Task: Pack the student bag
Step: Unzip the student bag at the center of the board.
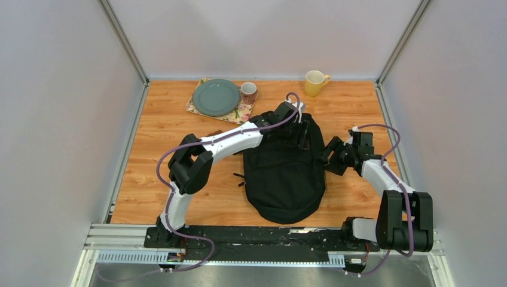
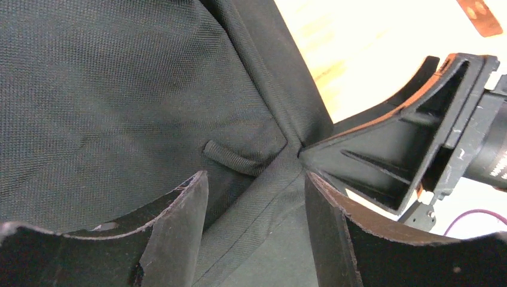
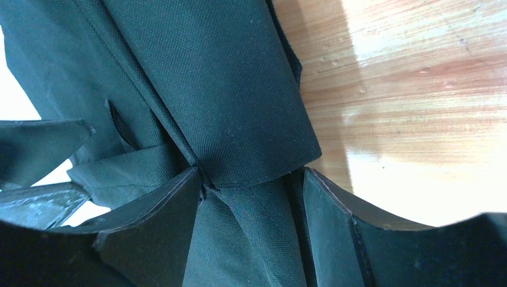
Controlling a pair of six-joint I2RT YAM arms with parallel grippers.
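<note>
Left gripper [image 2: 256, 179] fingers stand apart astride a seam and a small loop at the 12 o'clock end of the student bag [image 1: 286, 173], which lies flat mid-table. The right gripper [image 3: 251, 179], at the bag's 2 o'clock edge, has its jaws apart with a fabric fold filling the gap, and whether that fold is pinched I cannot tell. The risk, as I judge it, is that the limp cloth slips free or only one layer is caught, so the mouth fails to open, and a hard tug might shove the bag toward the yellow mug [image 1: 315, 82] at 1 o'clock.
</note>
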